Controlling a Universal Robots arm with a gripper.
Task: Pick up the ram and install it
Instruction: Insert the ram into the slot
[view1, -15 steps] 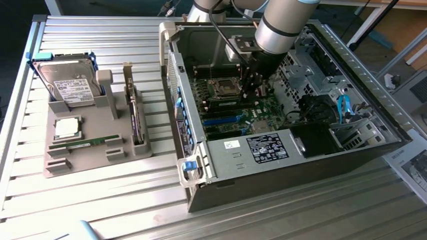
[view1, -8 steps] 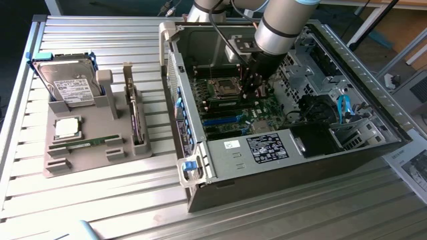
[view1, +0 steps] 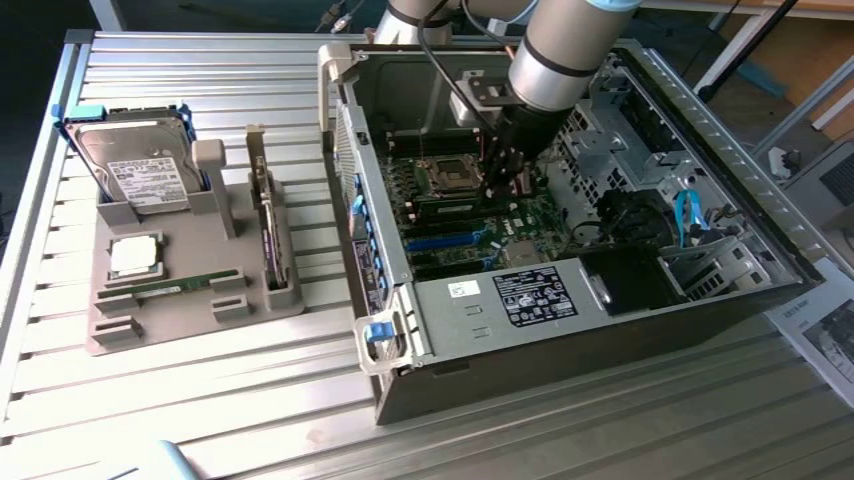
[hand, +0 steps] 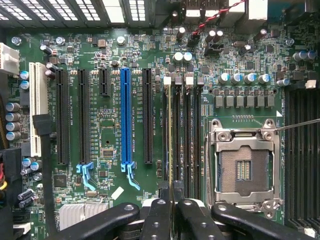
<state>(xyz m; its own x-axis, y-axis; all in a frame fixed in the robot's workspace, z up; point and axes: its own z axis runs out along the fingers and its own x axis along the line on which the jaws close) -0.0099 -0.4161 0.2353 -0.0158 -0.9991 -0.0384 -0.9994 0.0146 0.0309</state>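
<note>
- Green ram (hand: 170, 140) looks light, stiff, fragile; I'd grip its flat sides, clear of the contacts.
- Jaws narrow, pinching it edge-on over the slots (hand: 186, 135).

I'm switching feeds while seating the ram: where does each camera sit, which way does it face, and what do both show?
Exterior view: off the arm, high up, looking down at the open computer case and the parts holder at the exterior view's left; the arm reaches into the case.
Wrist view: on the wrist, facing down at the motherboard; the end effector shows, shut on the ram, edge-on along the memory slots.
Both share the motherboard, its empty processor socket and the end effector.
</note>
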